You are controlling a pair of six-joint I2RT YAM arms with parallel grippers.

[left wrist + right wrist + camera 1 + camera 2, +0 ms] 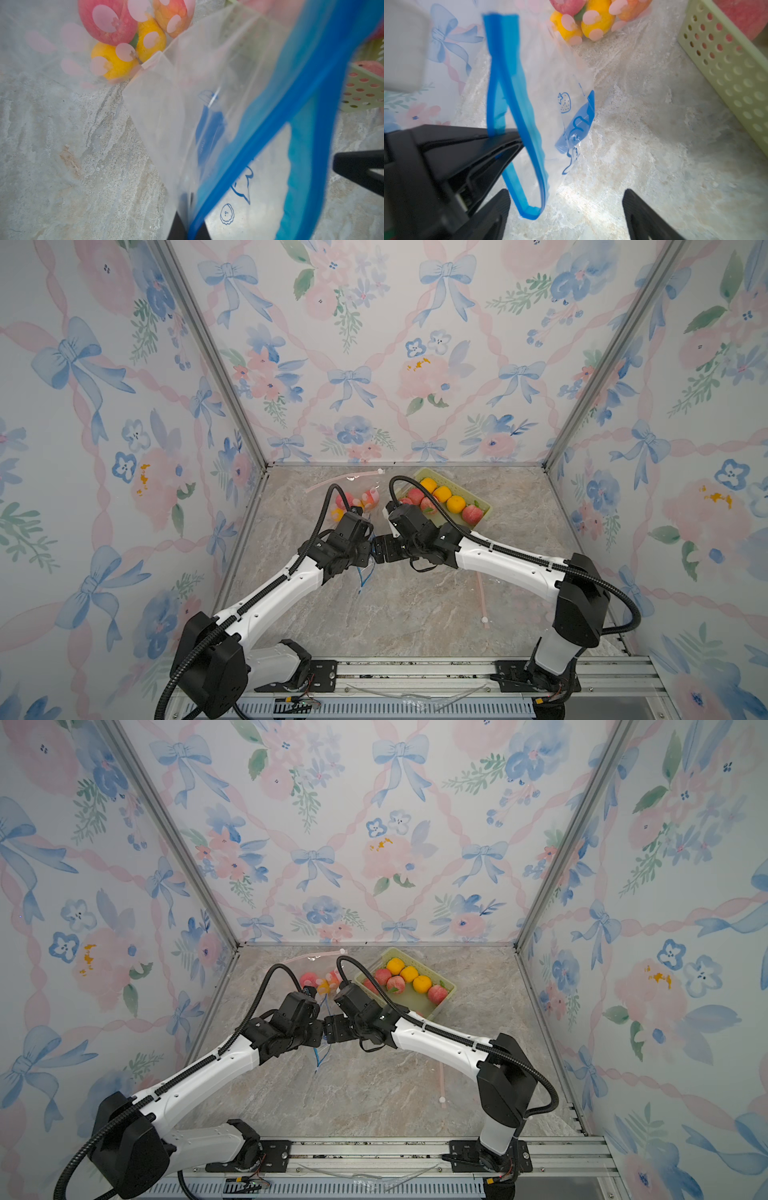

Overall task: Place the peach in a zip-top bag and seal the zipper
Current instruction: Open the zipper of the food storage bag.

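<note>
The left pincer [513,138] is clamped on the blue zipper edge of the zip-top bag [550,116], which hangs from it above the bench [415,605]. The right pincer [566,207] stands wide apart and grips nothing; the bag's lower corner dangles between its jaws. Beyond lies a pink-dotted bag [112,31] of fruit. A peach [472,514] sits among oranges in the green basket [726,68].

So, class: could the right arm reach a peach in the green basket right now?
Probably yes: the right gripper is open, gripping nothing, and the basket beside it is uncovered, peaches exposed.
</note>
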